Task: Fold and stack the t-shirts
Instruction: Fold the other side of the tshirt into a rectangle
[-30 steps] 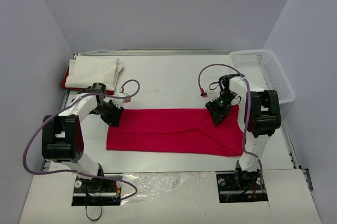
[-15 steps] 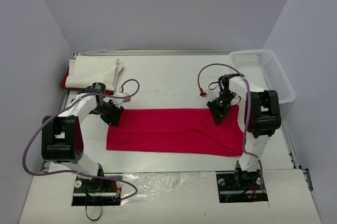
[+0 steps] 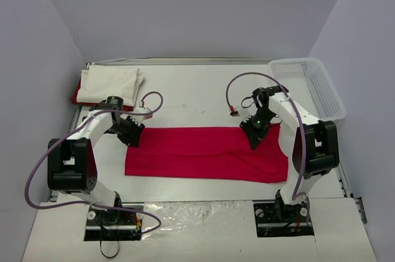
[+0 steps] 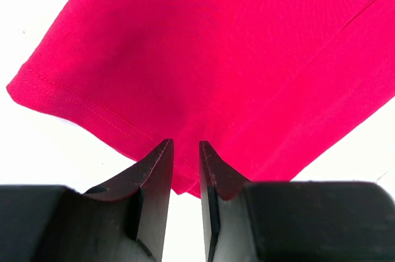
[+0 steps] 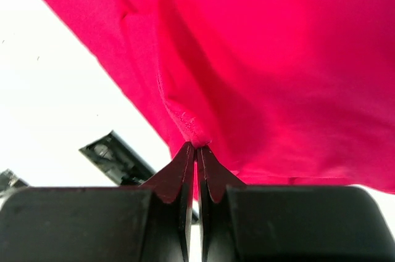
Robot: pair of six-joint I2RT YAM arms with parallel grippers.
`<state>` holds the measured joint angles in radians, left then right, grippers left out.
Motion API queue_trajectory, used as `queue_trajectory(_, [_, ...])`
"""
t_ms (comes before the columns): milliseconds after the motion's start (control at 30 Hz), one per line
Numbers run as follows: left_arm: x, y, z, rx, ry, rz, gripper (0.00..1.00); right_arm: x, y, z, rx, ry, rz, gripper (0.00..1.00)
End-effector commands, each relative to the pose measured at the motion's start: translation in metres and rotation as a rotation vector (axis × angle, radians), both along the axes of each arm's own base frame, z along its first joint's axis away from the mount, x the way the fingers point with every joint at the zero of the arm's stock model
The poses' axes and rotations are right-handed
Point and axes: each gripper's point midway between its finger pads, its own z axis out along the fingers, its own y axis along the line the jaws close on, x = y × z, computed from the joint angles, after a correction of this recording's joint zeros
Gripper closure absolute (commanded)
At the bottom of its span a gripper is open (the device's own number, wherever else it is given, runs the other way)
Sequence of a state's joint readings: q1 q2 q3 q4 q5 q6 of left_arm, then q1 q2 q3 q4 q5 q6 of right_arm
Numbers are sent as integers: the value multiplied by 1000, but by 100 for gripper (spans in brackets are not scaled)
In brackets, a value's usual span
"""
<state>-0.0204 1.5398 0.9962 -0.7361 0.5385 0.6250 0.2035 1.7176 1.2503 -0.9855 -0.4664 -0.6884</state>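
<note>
Your R gripper (image 5: 196, 146) has the red t-shirt (image 3: 203, 154); L gripper (image 4: 184, 145) is at its hem.

The red t-shirt lies as a long flat strip across the middle of the table (image 3: 191, 92), running L to R between your two arms. R jaws are closed tight on a puckered bit of its near side, near the R end, w/ the cloth bunched up at the tips. L jaws sit nearly together over the hem at the L end, w/ a thin gap between them. You can't tell whether any cloth is pinched there. A folded white t-shirt (image 3: 110, 84) rests on a 2nd red t-shirt (image 3: 76, 95) at the far L corner, well apart from the strip. The basket (image 3: 307, 80) is at the far R corner.
</note>
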Motion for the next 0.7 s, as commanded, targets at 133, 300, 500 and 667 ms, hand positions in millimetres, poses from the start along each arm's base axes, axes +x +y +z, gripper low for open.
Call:
queue_trajectory(133, [-5, -3, 7, -17, -6, -2, 78, -54, -4, 10, 3, 140, 74, 100])
queue_trajectory(300, [-7, -2, 5, -13, 0, -5, 78, -61, 1, 8, 34, 192, 121, 100])
queue_trajectory(500, [-7, -2, 4, -11, 1, -1, 78, -69, 16, -2, 38, 259, 194, 100])
queue_trajectory(667, [-7, -1, 3, -8, 4, 1, 78, -75, 32, -12, 38, 300, 260, 90])
